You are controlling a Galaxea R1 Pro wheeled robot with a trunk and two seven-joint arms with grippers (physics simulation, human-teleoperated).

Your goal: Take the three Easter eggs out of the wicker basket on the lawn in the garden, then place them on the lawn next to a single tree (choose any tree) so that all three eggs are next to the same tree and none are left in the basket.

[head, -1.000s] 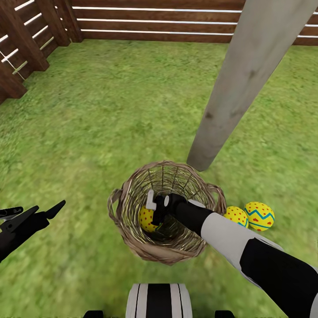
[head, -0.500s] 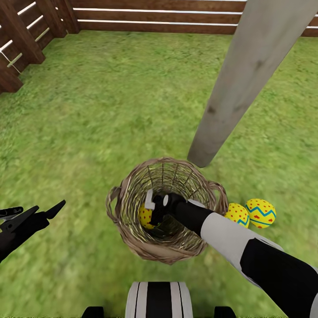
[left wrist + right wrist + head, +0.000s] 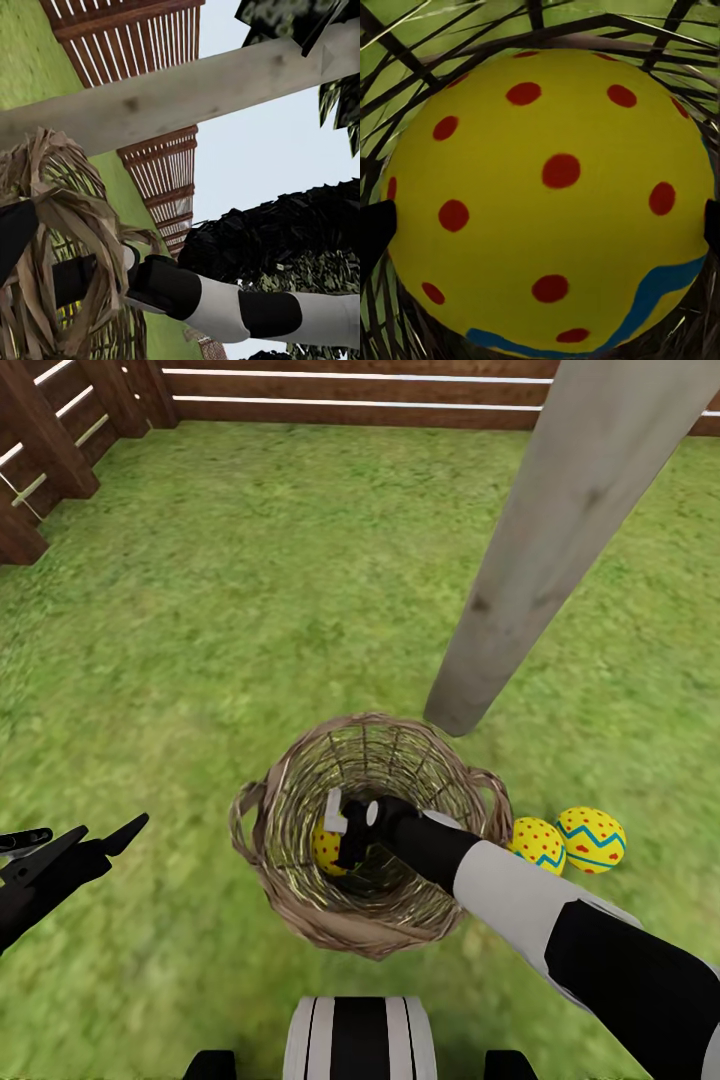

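The wicker basket (image 3: pixel 290 905) stands on the lawn (image 3: pixel 250 600) just in front of me, near the foot of the pale tree trunk (image 3: pixel 540 550). One yellow egg (image 3: pixel 325 848) lies inside it. My right gripper (image 3: pixel 345 822) reaches down into the basket, open, with a dark fingertip (image 3: pixel 375 236) on each side of that egg (image 3: pixel 547 195). Two more eggs (image 3: pixel 537 845) (image 3: pixel 592 839) lie on the grass right of the basket, near the trunk. My left gripper (image 3: pixel 80 835) hovers open and empty to the basket's left. The left wrist view has the basket (image 3: pixel 67 217) and trunk (image 3: pixel 187 82).
A brown slatted fence (image 3: pixel 350 390) closes the lawn at the back and at the left (image 3: pixel 40 470). Open grass stretches between the basket and the fence. My own base (image 3: pixel 360 1040) sits at the lower edge. Dark foliage (image 3: pixel 300 225) shows behind my right arm.
The right gripper has sunk a little deeper over the egg, and the basket has been nudged slightly to the left. The head camera tilted a bit. The left arm has stayed still.
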